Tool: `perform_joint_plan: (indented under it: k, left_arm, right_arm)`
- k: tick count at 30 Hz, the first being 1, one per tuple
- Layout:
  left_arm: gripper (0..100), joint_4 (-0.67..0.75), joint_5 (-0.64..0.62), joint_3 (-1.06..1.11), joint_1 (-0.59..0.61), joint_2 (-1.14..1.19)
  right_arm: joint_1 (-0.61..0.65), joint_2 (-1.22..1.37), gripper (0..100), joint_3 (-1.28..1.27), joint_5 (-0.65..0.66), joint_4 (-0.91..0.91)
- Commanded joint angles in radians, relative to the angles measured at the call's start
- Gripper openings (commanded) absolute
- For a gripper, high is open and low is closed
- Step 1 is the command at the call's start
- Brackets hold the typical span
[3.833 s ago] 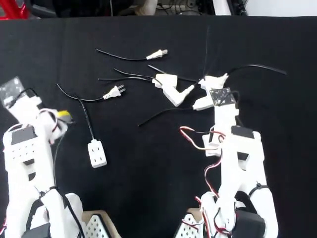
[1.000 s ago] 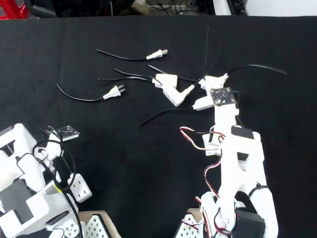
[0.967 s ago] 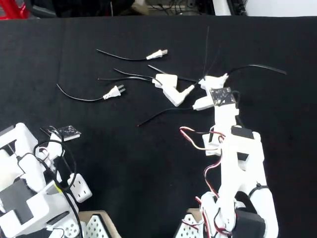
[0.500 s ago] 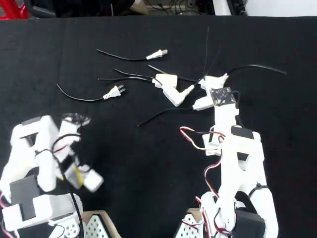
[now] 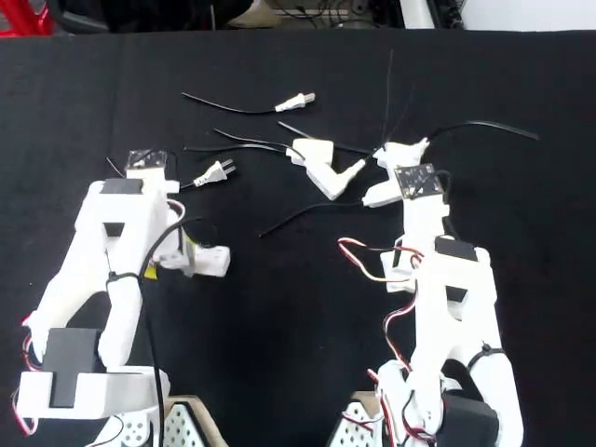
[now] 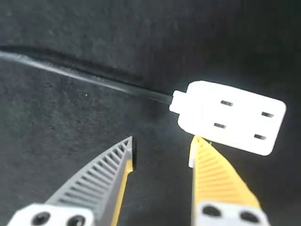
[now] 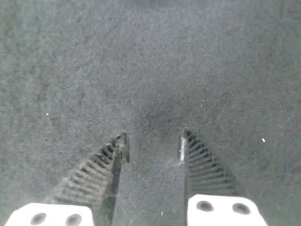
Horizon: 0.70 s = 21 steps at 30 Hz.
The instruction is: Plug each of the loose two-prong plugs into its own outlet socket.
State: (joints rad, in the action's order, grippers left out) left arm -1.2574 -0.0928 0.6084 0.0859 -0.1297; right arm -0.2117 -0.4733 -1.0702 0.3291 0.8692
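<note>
A white outlet block [image 6: 230, 117] with two pairs of slots and a black cord lies just past my left gripper [image 6: 162, 143]. That gripper is open, and its yellow finger [image 6: 211, 174] sits at the block's edge. From above, the same outlet block [image 5: 212, 262] lies left of centre beside the left gripper [image 5: 188, 259]. One loose two-prong plug [image 5: 216, 171] lies beyond it and another plug [image 5: 298, 100] lies farther back. My right gripper [image 7: 153, 141] is open over bare black cloth, and from above the right gripper [image 5: 396, 166] is at the table's middle right.
A white outlet block [image 5: 312, 151] with a white plug [image 5: 346, 173] against it lies at mid-table, left of the right arm. Thin black cords [image 5: 233, 107] trail across the back half of the black cloth [image 5: 279, 307]. There is free cloth between the two arms.
The left arm swung from the front left corner out toward the table's middle. The white outlet block moved with it, from near the front edge to left of centre. The right arm kept still.
</note>
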Motion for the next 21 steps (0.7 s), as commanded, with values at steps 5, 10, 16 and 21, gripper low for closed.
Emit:
perform_joint_plan:
  k: [5, 10, 16, 21]
  left_arm:
    - [20, -0.153, -0.071, -0.137, -0.031, -0.018]
    - [20, -0.245, 0.150, -0.202, -0.025, -0.018]
    - [20, -0.143, 0.465, -0.232, -0.127, -0.008]
    - [20, 0.025, 0.310, -0.216, -0.176, -0.008]
  right_arm:
    - [0.015, -0.019, 16.6, 0.002, 0.002, -0.014]
    - [0.015, -0.019, 16.6, 0.002, 0.002, -0.014]
    - [0.015, -0.019, 16.6, 0.002, 0.002, -0.014]
    - [0.015, -0.019, 16.6, 0.002, 0.002, -0.014]
